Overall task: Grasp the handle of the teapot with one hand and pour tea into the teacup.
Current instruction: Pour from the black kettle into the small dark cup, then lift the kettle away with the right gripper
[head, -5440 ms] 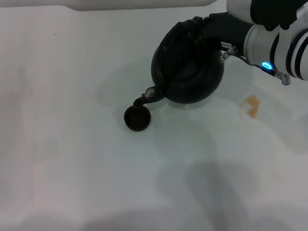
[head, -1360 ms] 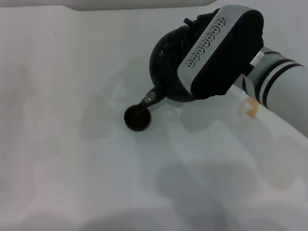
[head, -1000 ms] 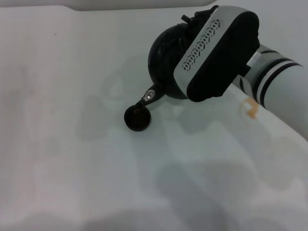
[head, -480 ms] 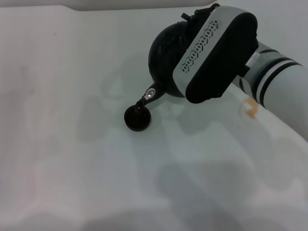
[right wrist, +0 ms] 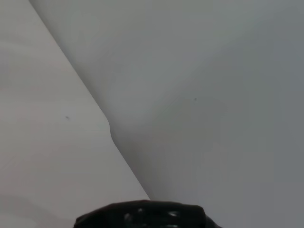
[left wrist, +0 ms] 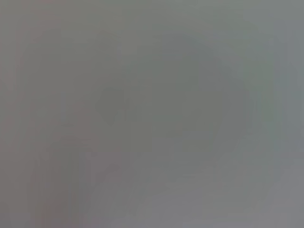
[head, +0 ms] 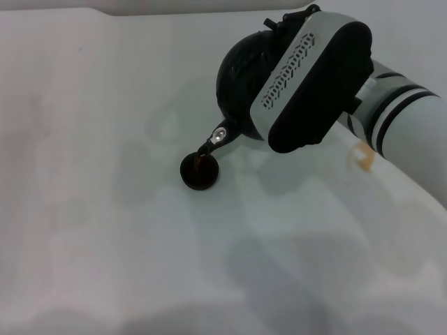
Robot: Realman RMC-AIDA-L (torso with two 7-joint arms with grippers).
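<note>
**Teapot tilted over teacup, right arm carrying**

While the large round matte black teapot [head: 241, 91] hangs tipped toward the near left of the head view, its short spout with the small silvery mark [head: 220, 135] points down at the tiny round dark handleless teacup [head: 199, 172]. The spout tip sits directly over the far rim of the cup; whether it touches the rim cannot be told. A brownish patch shows inside the cup.

The right gripper [head: 290, 35] is at the top of the pot, where the thick black arched handle would be, but the wrist's grey and black housing covers the handle and the fingers, so their setting cannot be told. The right wrist view shows only a glossy black curved surface [right wrist: 142, 214] at its edge, against pale background.

The cup stands upright on the white tabletop [head: 105, 230]. A small orange stain [head: 363, 155] lies on the table to the right of the pot, beside the right forearm.

The left gripper does not appear; the left wrist view gives a uniform grey field.
</note>
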